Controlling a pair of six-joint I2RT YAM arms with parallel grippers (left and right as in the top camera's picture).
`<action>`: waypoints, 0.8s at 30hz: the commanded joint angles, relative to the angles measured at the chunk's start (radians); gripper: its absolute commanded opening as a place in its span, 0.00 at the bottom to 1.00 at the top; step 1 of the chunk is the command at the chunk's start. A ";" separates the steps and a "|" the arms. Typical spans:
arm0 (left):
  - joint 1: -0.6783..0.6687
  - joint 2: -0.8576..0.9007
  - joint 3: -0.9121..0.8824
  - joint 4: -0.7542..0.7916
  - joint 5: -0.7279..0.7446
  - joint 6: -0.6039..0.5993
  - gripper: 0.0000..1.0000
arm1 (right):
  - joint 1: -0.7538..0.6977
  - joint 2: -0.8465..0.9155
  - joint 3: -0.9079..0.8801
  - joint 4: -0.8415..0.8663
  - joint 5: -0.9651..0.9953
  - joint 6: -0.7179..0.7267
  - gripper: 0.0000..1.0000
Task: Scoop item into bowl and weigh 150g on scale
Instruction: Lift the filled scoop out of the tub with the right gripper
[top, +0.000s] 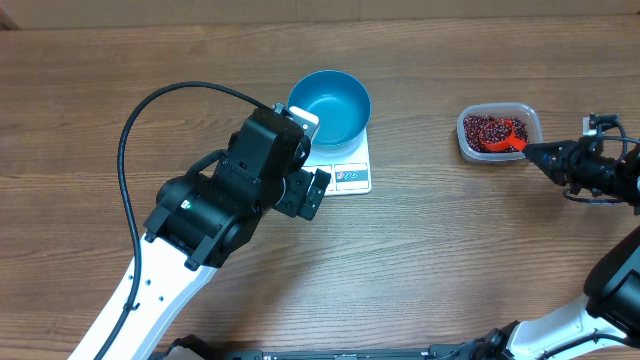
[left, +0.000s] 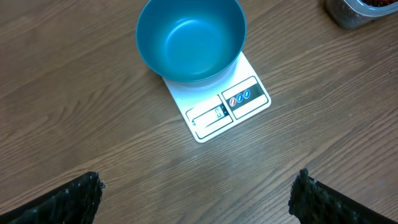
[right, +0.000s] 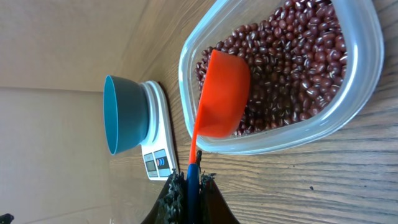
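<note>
Overhanging the scale (top: 352, 172), the left arm (top: 250, 175) hides its edge beside the bowl (top: 332, 103).

Ahead of the left gripper (left: 196, 199), its pads (left: 68, 199) rough and black: a smooth, satin blue bowl (left: 189, 43), white plastic scale (left: 214, 115), matt wood-grain table (left: 74, 93). Beyond the right gripper (right: 191, 180): glossy red plastic scoop (right: 224, 93), clear plastic tub (right: 357, 81), shiny smooth beans (right: 298, 50).
</note>
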 joint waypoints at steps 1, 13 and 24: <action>0.007 0.004 0.004 0.003 0.008 0.015 1.00 | -0.008 0.003 -0.009 0.001 -0.039 -0.023 0.04; 0.007 0.004 0.004 0.003 0.008 0.015 1.00 | -0.008 0.003 -0.009 -0.043 -0.106 -0.094 0.04; 0.007 0.004 0.004 0.003 0.008 0.015 1.00 | -0.008 0.003 -0.009 -0.059 -0.274 -0.101 0.04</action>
